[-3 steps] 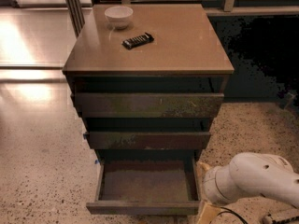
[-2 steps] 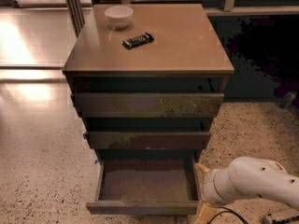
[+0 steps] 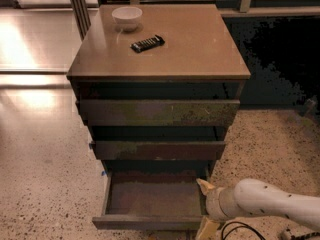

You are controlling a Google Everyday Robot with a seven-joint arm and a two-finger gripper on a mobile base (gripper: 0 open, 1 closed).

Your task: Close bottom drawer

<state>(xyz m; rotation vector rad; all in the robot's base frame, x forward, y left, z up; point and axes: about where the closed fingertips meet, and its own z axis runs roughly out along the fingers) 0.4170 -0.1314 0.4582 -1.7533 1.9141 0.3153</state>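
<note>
Speckled floor (image 3: 45,184) surrounds a brown cabinet (image 3: 200,49) with three drawers. Lowest and narrowest, the bottom drawer (image 3: 155,196) stands pulled out from the cabinet: one shallow box, brown inside, with a dark handle-less front panel. At the drawer's right front corner sits the gripper (image 3: 206,207), its two tan fingers apart. On the cabinet top lie one white bowl (image 3: 127,17) and one black bar-shaped object (image 3: 147,43).

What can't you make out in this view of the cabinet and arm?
Gripper, at the right front corner of the bottom drawer: partly cut off by the lower edge; contact unclear.
Its front face: hidden, seen from above.
Dark object beside the white bowl: cannot be identified.
</note>
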